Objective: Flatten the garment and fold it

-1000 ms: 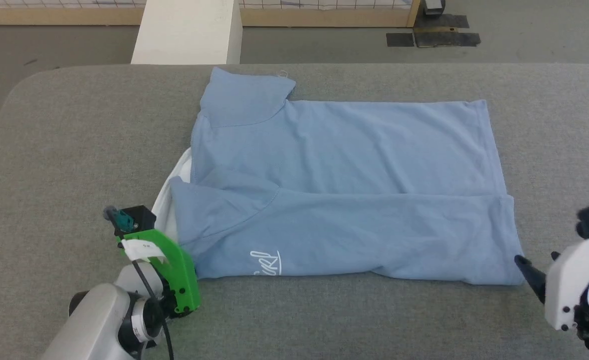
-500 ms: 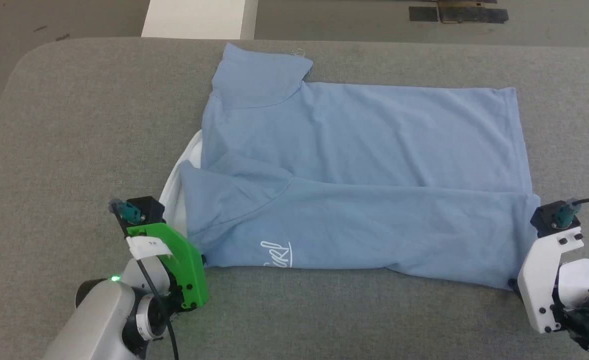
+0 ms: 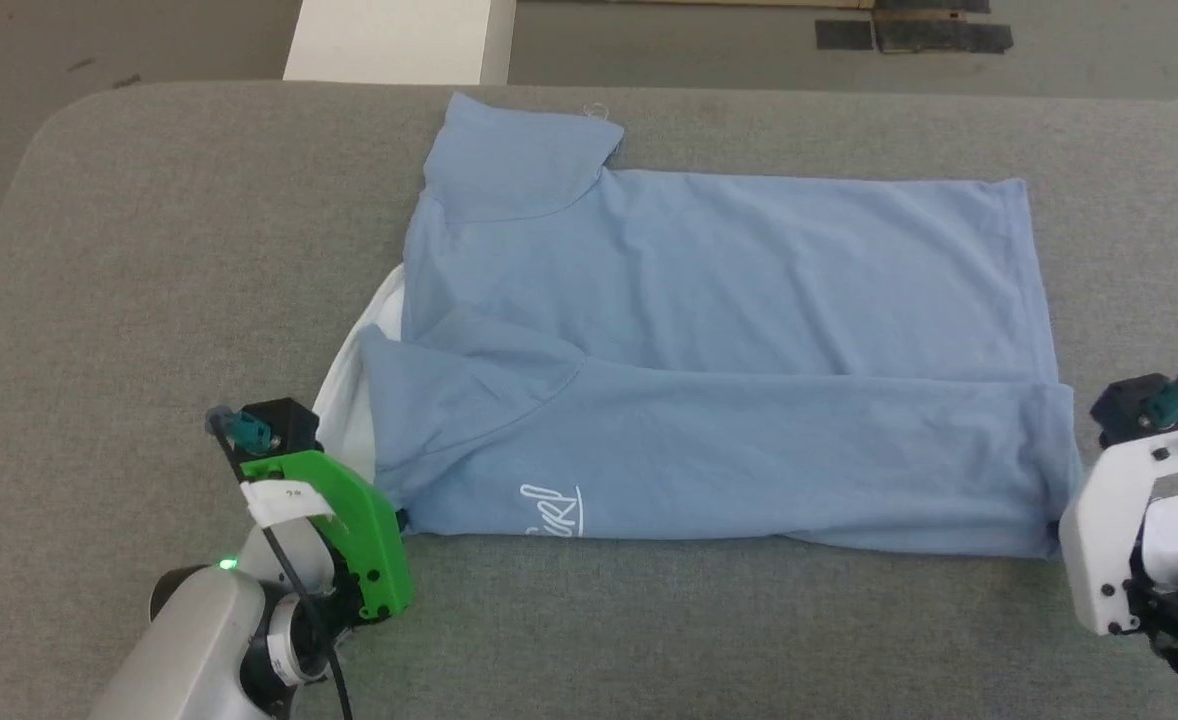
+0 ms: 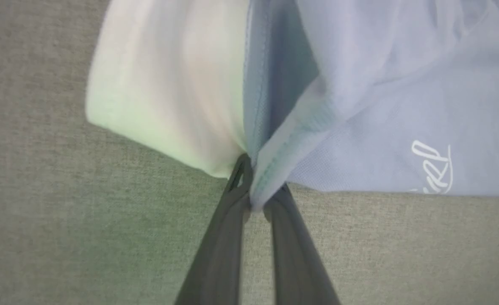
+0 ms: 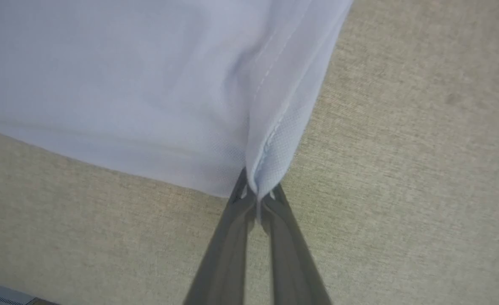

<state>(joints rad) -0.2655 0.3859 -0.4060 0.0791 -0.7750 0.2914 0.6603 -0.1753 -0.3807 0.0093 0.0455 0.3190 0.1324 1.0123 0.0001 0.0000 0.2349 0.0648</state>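
Grey counter (image 3: 149,250) carries the garment (image 3: 709,330), light blue, lying flat with its near part folded over. At its near left corner, beside the white lining (image 4: 164,97), the left fingers (image 4: 244,199) pinch shut on the cloth; the right fingers (image 5: 246,205) clamp the near right hem corner

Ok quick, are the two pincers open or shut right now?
Left pincer: closed, pinching the garment's near corner.
Right pincer: closed, pinching the garment's other near corner.
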